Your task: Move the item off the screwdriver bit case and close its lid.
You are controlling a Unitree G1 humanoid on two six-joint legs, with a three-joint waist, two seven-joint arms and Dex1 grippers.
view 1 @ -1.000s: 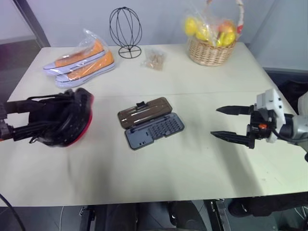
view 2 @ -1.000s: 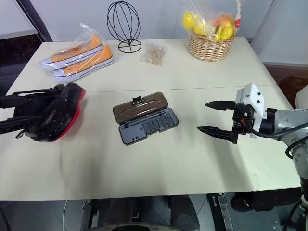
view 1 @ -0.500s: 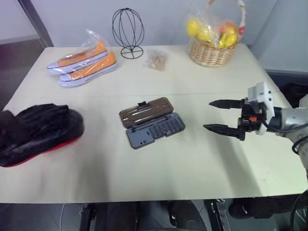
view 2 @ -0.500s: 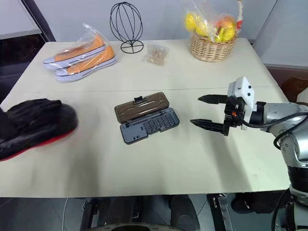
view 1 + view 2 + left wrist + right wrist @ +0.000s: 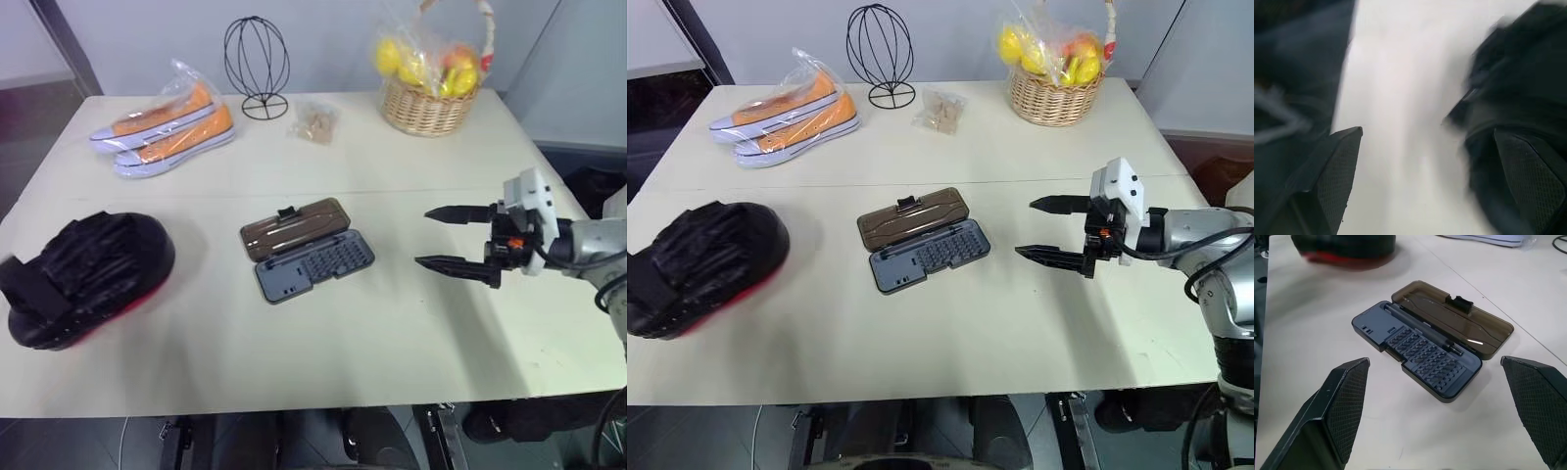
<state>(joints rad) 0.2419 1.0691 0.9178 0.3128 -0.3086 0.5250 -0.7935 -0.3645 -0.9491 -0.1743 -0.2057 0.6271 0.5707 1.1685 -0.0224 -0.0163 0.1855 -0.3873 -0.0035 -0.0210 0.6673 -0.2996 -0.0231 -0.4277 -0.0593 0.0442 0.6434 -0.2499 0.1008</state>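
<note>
The mitt [image 5: 88,276] lies at the worktop's [image 5: 392,333] left edge, well apart from the case [image 5: 307,250], its crinkled black face up and tilted, a strip of red rim showing along its near side. Its black strap end sticks out to the left, still over the worktop. The case sits in the middle of the worktop, open flat and turned at a slant: the grey tray with its rows of bits lies nearer, the smoky brown lid [image 5: 294,227] lies hinged back behind it, its black latch tab on the far edge. Nothing rests on the case.

The right tool [image 5: 446,238] hangs above the worktop to the right of the case, pointing toward it, its two black fingers spread wide with nothing between them. In the left wrist view the left tool [image 5: 1427,161] also stands wide apart and empty, with blurred dark shapes on both sides.

Along the far edge are bagged orange sneakers [image 5: 165,122], a wire stand [image 5: 256,65], a small packet [image 5: 315,119] and a fruit basket [image 5: 432,83].
</note>
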